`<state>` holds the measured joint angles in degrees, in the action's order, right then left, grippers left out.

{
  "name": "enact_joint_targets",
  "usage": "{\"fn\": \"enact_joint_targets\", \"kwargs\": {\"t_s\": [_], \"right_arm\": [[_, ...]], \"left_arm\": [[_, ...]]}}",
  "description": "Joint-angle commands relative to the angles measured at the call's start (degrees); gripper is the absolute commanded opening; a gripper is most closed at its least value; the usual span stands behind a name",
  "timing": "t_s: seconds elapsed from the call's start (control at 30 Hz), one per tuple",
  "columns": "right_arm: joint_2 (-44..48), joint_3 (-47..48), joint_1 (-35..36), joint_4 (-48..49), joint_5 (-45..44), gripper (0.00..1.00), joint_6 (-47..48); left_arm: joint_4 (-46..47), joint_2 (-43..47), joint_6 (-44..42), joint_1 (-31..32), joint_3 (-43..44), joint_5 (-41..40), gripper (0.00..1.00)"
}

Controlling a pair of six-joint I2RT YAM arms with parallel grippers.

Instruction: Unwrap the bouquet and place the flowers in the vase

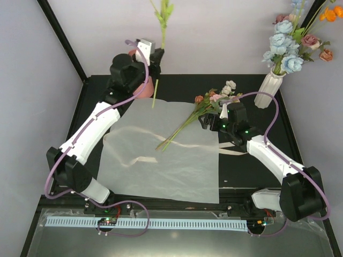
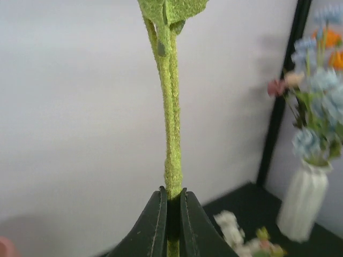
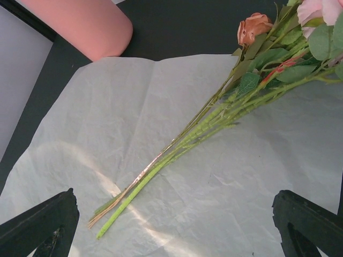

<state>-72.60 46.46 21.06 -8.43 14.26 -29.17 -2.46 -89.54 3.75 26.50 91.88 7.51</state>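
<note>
The left gripper (image 2: 172, 197) is pinching a single stem (image 2: 171, 123), fuzzy and green. Its jaws are closed tight on the stem and it is holding it upright, high over the far left corner. From above, the stem's lower end is dangling just right of the salmon vase (image 1: 143, 90), outside it. The left arm is covering most of that vase, so I cannot tell what is inside.

Over on the right, the right gripper (image 1: 208, 122) is hovering spread wide just above the flowers (image 1: 190, 120), gripping nothing. Those flowers are lying loose on the unfolded paper (image 1: 161, 171), stems pointing near-left and blooms reaching past the sheet's far right corner. A cream ribbon (image 1: 231, 152) is lying on the table just right of the paper.

In the far right corner, the white ribbed vase (image 1: 268, 92) is standing with the blue-and-orange bunch (image 1: 286, 45) in it.

The right wrist camera is showing the stem ends spreading on the paper ahead of its fingers, plus an orange rose (image 3: 252, 28). The left wrist camera is giving the clamped stem against a blurred background with the white vase and its bunch.
</note>
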Motion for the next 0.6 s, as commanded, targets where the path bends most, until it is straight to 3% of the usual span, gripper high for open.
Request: {"fn": "enact_joint_targets", "kwargs": {"t_s": [0.0, 0.3, 0.57], "right_arm": [[-0.61, -0.58, -0.43, 1.94, 1.01, 1.00, 0.72], [-1.07, -0.50, -0.38, 1.70, 1.07, 1.00, 0.52], [-2.31, -0.58, -0.44, 1.83, 1.10, 1.00, 0.15]], "left_arm": [[26.08, 3.14, -3.18, -3.45, -7.32, -4.45, 0.02], [47.36, -1.10, 2.07, -13.06, -6.39, 0.27, 0.02], [51.60, -6.10, 4.70, -16.24, 1.29, 3.58, 0.02]]}}
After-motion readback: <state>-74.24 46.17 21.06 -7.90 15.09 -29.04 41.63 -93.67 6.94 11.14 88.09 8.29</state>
